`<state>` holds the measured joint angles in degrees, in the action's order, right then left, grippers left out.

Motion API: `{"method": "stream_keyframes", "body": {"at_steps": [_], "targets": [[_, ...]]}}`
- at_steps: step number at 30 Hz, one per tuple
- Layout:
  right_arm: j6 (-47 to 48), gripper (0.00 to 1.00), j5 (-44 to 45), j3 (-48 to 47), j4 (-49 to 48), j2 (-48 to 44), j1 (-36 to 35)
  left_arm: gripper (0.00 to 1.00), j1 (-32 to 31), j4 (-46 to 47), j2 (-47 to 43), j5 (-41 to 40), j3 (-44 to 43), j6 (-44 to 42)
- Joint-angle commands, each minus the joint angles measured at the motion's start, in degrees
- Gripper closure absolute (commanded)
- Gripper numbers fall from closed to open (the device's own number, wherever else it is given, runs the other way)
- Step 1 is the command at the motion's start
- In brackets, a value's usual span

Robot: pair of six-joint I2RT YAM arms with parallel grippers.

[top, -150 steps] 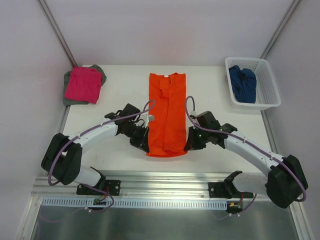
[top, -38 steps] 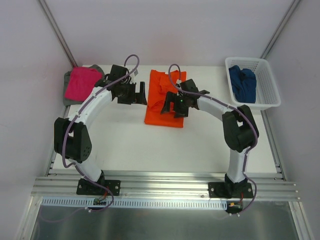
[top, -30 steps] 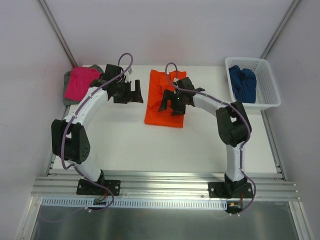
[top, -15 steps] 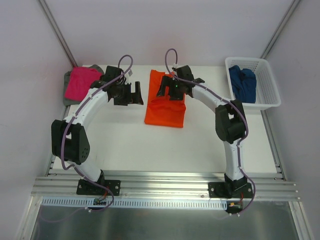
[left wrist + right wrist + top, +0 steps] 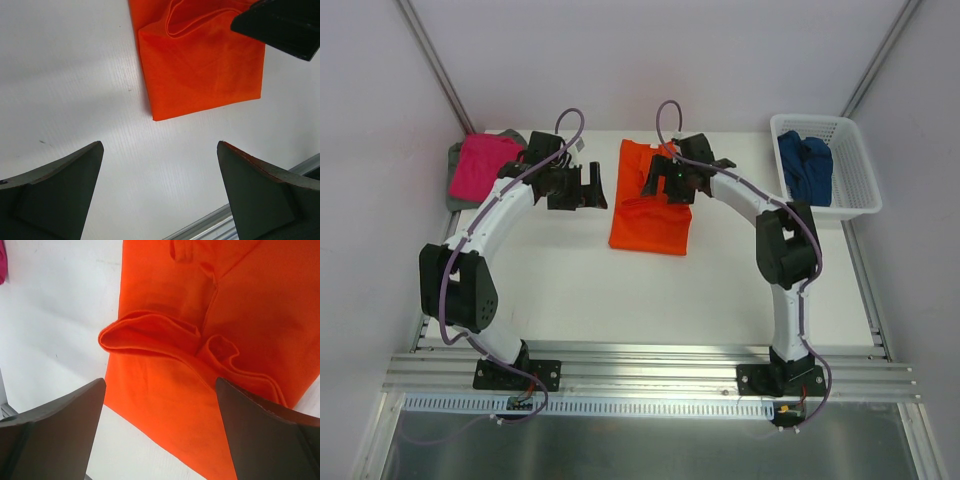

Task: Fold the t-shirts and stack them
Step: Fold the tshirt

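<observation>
The orange t-shirt (image 5: 165, 405) lies beneath spread right jaws.

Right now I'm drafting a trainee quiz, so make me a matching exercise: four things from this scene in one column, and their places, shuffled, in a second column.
Things
1. orange t-shirt
2. pink t-shirt
3. dark blue t-shirt
4. left pincer

Places
A. in the white basket
B. on the grey t-shirt, far left corner
C. open, above bare table, left of the orange one
D. folded over, mid-table

Pairs: 1-D; 2-B; 3-A; 4-C
</observation>
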<state>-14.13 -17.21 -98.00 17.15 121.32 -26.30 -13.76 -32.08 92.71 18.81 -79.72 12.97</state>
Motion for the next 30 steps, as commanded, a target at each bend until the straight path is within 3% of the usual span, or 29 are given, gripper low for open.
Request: {"method": "stream_keyframes", "body": {"at_steps": [1, 13, 30], "targets": [[0.1, 0.03, -1.3, 1.6, 0.2, -5.6, -0.9, 0.01, 0.7, 0.3, -2.2, 1.0, -1.0, -0.2], [0.6, 0.03, -0.9, -0.1, 1.4, -0.5, 0.9, 0.01, 0.7, 0.4, -2.1, 0.3, -0.4, -0.9], [1.4, 0.03, -1.7, 7.6, 1.7, -10.5, -0.9, 0.01, 0.4, 1.0, 2.4, 1.8, -3.2, 0.7]]}}
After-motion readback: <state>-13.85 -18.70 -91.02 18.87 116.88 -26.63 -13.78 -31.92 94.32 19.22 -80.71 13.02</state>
